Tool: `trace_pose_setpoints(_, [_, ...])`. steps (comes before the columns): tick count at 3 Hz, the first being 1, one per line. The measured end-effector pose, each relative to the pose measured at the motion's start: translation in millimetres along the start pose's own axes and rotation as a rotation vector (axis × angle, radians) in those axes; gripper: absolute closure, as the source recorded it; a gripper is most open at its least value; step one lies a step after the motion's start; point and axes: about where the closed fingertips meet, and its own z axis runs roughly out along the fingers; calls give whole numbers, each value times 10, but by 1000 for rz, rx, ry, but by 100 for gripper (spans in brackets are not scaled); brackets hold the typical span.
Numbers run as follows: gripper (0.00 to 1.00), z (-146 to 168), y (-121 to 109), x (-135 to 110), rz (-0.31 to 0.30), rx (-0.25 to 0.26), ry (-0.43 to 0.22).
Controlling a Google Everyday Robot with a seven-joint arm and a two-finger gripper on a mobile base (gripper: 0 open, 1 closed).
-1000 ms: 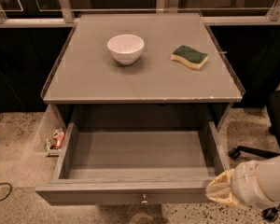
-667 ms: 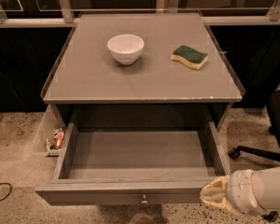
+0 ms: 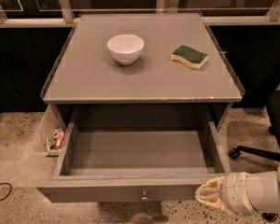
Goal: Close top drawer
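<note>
The top drawer (image 3: 126, 190) is a wide gray wooden drawer pulled far out of the cabinet, empty inside, with a small round metal knob (image 3: 143, 196) at the centre of its flat front. My gripper (image 3: 209, 196) comes in from the lower right and sits right at the drawer front's right end, level with it, at or against its face. The white arm behind it runs off the right edge.
On the gray cabinet top (image 3: 84, 83) stand a white bowl (image 3: 125, 47) and a green-and-yellow sponge (image 3: 189, 56). A small heap of litter (image 3: 55, 140) lies on the floor left of the drawer. An office chair base (image 3: 252, 151) stands at the right.
My gripper has moved down and slightly left, from beside the drawer's right front corner to level with the drawer front. The drawer has moved slightly inward.
</note>
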Motion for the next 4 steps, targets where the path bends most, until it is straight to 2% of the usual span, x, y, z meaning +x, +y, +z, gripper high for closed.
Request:
trace_pose_setpoints(2, [35,0,-1,-1,0,0,0])
trace_pose_setpoints(3, [12,10,-108,-57,-23,17,-12])
trace_pose_setpoints(4, [15,47,-166,-114,-44,22,-26])
